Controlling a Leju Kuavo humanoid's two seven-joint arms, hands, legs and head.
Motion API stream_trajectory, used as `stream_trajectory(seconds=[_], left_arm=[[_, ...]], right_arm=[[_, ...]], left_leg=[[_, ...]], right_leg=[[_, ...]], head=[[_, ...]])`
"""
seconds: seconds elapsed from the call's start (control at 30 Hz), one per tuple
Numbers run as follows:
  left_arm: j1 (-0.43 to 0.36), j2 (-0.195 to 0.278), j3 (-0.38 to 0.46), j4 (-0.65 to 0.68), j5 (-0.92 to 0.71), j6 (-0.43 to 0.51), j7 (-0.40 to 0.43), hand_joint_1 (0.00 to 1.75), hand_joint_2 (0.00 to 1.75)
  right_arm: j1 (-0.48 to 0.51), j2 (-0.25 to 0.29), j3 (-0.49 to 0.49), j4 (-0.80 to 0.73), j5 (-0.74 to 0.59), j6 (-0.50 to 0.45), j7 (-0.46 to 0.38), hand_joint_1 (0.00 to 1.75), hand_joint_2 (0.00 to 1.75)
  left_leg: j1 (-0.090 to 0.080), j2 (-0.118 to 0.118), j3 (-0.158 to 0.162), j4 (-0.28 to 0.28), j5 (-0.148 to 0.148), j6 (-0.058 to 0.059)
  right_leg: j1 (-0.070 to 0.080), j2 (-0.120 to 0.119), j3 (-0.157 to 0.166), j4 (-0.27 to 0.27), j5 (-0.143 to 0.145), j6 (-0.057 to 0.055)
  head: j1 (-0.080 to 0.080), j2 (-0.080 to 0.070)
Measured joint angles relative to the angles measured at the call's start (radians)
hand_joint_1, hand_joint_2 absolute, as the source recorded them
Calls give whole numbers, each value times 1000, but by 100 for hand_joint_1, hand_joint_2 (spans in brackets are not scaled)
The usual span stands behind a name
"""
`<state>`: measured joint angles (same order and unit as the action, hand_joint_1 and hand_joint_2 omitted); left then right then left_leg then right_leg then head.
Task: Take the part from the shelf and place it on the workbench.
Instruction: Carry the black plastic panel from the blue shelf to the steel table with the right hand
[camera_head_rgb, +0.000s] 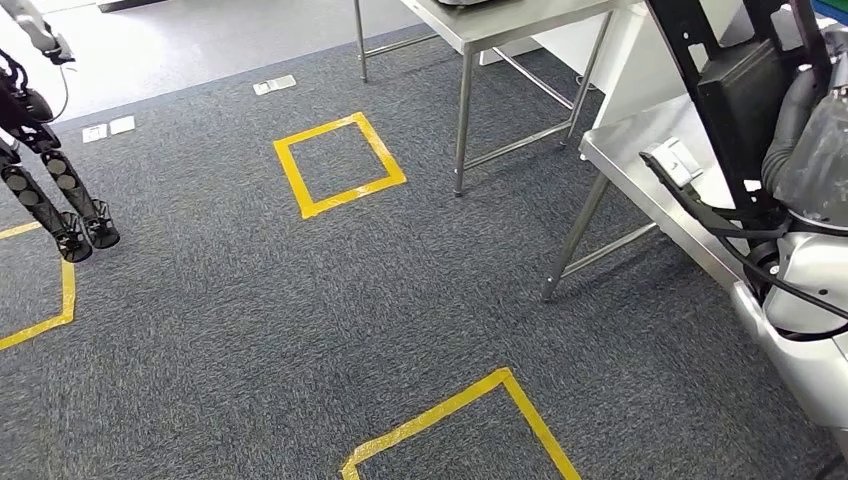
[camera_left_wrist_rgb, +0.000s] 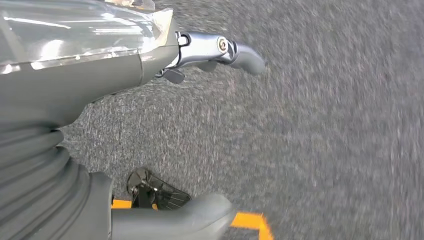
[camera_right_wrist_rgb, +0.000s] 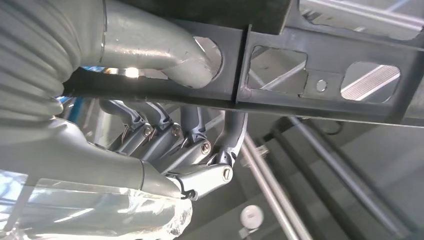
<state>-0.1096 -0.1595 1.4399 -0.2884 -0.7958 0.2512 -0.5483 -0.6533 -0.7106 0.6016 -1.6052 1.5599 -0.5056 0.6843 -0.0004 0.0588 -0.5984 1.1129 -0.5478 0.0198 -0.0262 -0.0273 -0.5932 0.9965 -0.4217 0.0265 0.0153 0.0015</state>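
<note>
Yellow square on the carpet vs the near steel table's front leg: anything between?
Bare carpet between yellow square and table leg, in head view.

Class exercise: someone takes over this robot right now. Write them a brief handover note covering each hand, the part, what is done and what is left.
Right hand: grips the black part, fingers wrapped around its frame.
Left hand: hangs over the grey carpet, holding nothing.
Done: the part is in hand, carried at the robot's right side.
Left: set it on the steel workbench, just ahead to the right.
</note>
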Motion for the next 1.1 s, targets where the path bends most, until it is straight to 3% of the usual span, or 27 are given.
stream_trajectory(seconds=[0.03,0.07,0.1,0.13,0.17,0.2,0.27,0.33,0.4,0.43,0.5,0.57,0.63,0.67,0.7,0.77,0.83,0.9,0.93,1.0,1.03,1.1], left_arm=[[1,-1,0,0,0,0,0,0,175],[2,-1,0,0,0,0,1,0,175],[3,-2,0,0,0,0,1,0,175],[3,-2,0,0,0,0,1,0,175],[3,-2,0,0,0,0,1,0,175],[3,-2,0,0,0,0,1,0,175],[3,-1,0,0,0,0,1,0,175],[2,-1,0,0,2,2,2,0,175],[0,-3,0,0,8,9,3,0,175],[-1,-4,0,0,12,14,3,0,175],[-3,-6,1,-2,19,23,4,0,175],[-2,-7,1,-3,27,32,4,0,175],[-1,-11,1,-3,35,39,6,0,175],[-1,-13,2,-3,38,43,7,0,175],[-1,-16,2,-3,42,46,8,0,175],[-1,-21,2,-6,48,50,9,0,175],[0,-24,3,-10,52,52,9,0,175],[0,-26,4,-14,55,51,9,0,175],[-1,-27,5,-16,56,51,9,0,175],[0,-28,5,-18,59,50,8,0,175],[1,-29,6,-20,60,49,8,0,175],[5,-30,7,-21,61,49,8,0,175]], right_arm=[[-1,2,1,0,0,0,0,175,175],[-1,5,2,0,0,1,0,175,175],[0,8,3,0,0,1,0,175,175],[1,9,4,0,0,2,0,175,175],[1,10,4,0,0,2,0,175,175],[1,11,4,0,0,2,0,175,175],[0,12,4,0,0,2,0,175,175],[-2,14,4,0,0,2,0,175,175],[-5,14,7,1,0,1,0,175,175],[-9,14,10,2,0,0,0,175,175],[-25,18,21,8,0,-1,0,175,175],[-43,29,39,19,0,-5,0,175,175],[-52,44,59,37,0,-10,0,175,175],[-58,51,70,46,0,-12,0,175,175],[-66,58,79,54,0,-14,0,175,175],[-88,73,94,69,0,-17,0,175,175],[-106,87,107,81,0,-19,0,175,175],[-114,98,120,92,0,-20,0,175,175],[-118,101,125,97,0,-20,0,175,175],[-127,109,132,103,0,-19,0,175,175],[-131,115,135,105,0,-19,0,175,175],[-135,125,144,110,0,-18,0,175,175]], left_leg=[[2,-33,-30,68,-36,-3],[3,-51,-62,136,-66,-6],[4,-58,-86,183,-79,-7],[4,-61,-94,195,-72,-7],[5,-63,-84,167,-46,-6],[7,-72,-56,105,-7,-4],[12,-110,4,-27,51,0],[11,-128,27,-80,65,4],[7,-105,28,-89,72,15],[6,-95,29,-95,77,24],[8,-70,29,-108,88,38],[5,-45,26,-109,90,42],[4,-19,24,-108,89,41],[4,-8,24,-108,89,41],[4,3,25,-107,88,39],[0,24,27,-105,83,31],[-7,44,30,-103,79,20],[-7,64,33,-103,75,11],[-4,57,32,-97,68,6],[4,5,7,-36,27,-4],[7,-30,-21,26,-7,-8],[8,-58,-89,163,-62,-11]], right_leg=[[1,13,-1,0,1,-5],[3,26,-2,0,2,-8],[4,40,-2,0,2,-8],[5,54,-2,1,3,-9],[5,69,-2,2,3,-9],[4,82,-1,3,3,-8],[7,107,-4,7,4,-5],[10,127,-12,10,8,4],[9,145,-23,8,14,19],[9,139,-32,15,11,22],[11,94,-71,84,-24,21],[12,51,-133,218,-81,17],[9,38,-162,294,-103,25],[6,33,-148,276,-93,32],[3,22,-114,218,-71,41],[4,-29,-34,74,-29,49],[11,-56,-1,8,-13,38],[11,-32,-3,7,-8,24],[7,-19,-3,6,-5,19],[-2,4,-2,5,-1,4],[-2,15,-3,4,0,-3],[0,41,-3,5,1,-11]], head=[[-2,0],[-3,0],[-4,0],[-4,0],[-4,0],[-4,0],[-4,0],[-3,0],[-3,0],[-3,0],[4,0],[10,0],[10,0],[11,0],[11,0],[11,0],[11,0],[9,0],[9,0],[6,0],[4,0],[1,0]])
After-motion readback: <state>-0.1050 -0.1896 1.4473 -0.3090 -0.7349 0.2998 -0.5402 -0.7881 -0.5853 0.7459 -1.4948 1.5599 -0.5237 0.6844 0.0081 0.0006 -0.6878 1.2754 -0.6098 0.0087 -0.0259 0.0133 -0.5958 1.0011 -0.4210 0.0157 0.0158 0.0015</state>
